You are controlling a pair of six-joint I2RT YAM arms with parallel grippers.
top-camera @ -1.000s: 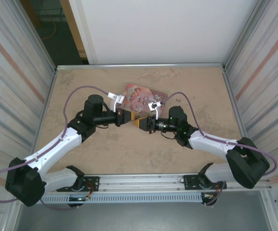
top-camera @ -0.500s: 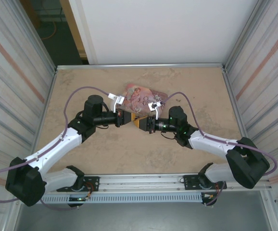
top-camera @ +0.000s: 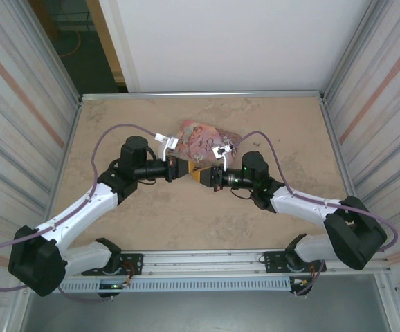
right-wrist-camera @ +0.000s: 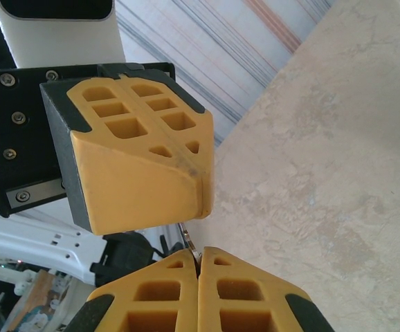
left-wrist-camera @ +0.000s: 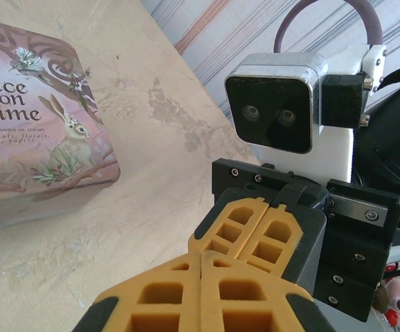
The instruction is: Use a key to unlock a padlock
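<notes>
Padlock hidden, unlocking unconfirmed; left gripper [top-camera: 184, 169] clenched at centre frame, key still held; right gripper [top-camera: 196, 173] clenched tip-to-tip, apparently pinching key [right-wrist-camera: 186, 241]; turning likely remains.

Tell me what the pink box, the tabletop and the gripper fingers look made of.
Pink box: likely a printed sheet-metal tin with a satin finish, going by its rounded corners and faint sheen. Tabletop: matte beige, mottled like stone, maybe laminate. Gripper fingers: probably matte yellow plastic, with moulded pockets and dark backing.
</notes>
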